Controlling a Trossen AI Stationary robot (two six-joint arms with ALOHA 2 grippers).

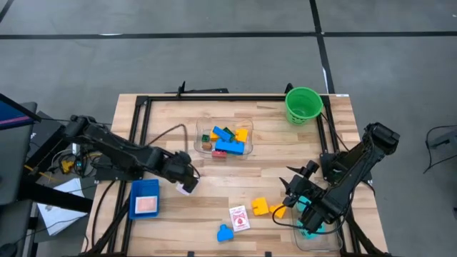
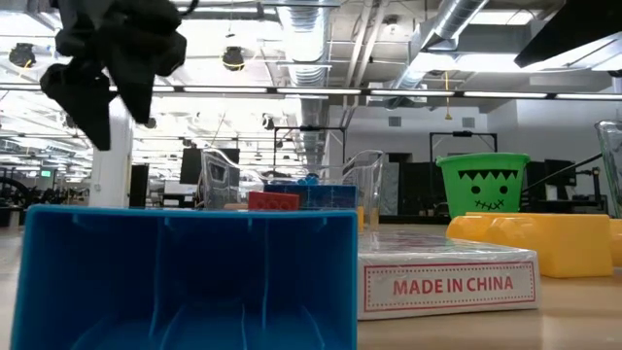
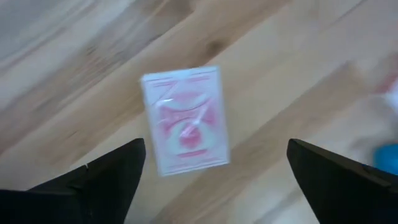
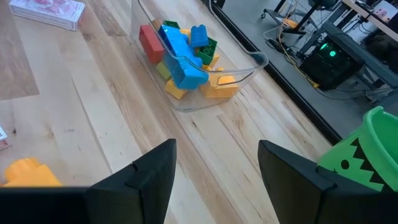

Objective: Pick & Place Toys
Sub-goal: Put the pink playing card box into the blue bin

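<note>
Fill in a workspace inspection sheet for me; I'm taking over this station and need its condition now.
Surface: wooden table, black frame along its edges.
Job's things: bricks heaped in clear tub; card pack, blue brick, yellow bricks loose on the table; card pack in blue tray.
Clutter: green bucket at far right corner.
Grippers: left gripper open beside the tray, empty; right gripper open, empty.
Cables: one loops near the tub.
Surroundings: grey floor; equipment at left.
</note>
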